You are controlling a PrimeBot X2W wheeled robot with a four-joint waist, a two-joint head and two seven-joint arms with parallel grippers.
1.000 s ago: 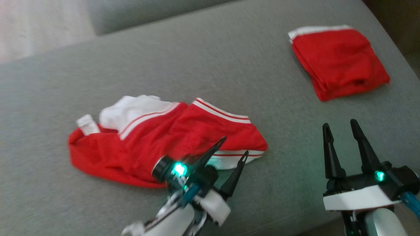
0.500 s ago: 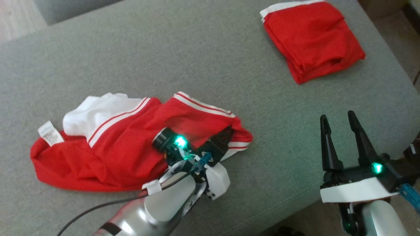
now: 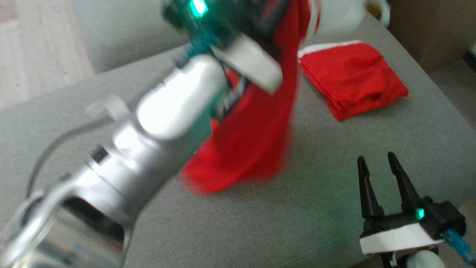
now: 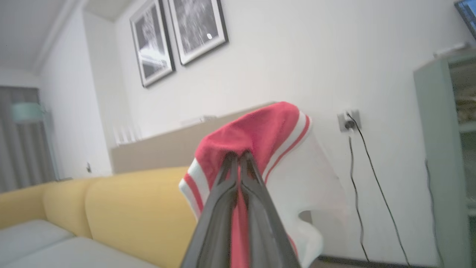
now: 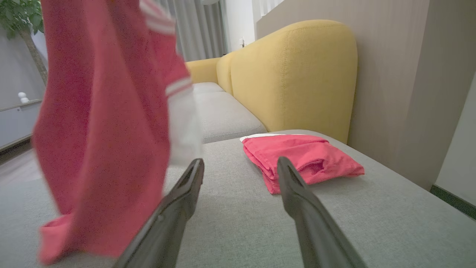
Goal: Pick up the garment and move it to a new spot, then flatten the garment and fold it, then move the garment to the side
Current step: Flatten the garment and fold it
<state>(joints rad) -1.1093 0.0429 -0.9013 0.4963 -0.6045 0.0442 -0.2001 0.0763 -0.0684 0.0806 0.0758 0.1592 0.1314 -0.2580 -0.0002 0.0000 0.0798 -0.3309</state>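
One hand (image 4: 240, 154), left, tight on garment (image 4: 260, 126)

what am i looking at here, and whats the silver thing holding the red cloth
A two-armed robot working over a grey cushion. One picture looks down from its head; the other two come from cameras on its left and right wrists, looking along the dark jaws. The silver thing is its left arm, jaws shut on a red-and-white garment that hangs from them. The right arm sits low, jaws open, holding nothing. A second red garment lies folded on the cushion, near a yellow sofa back.
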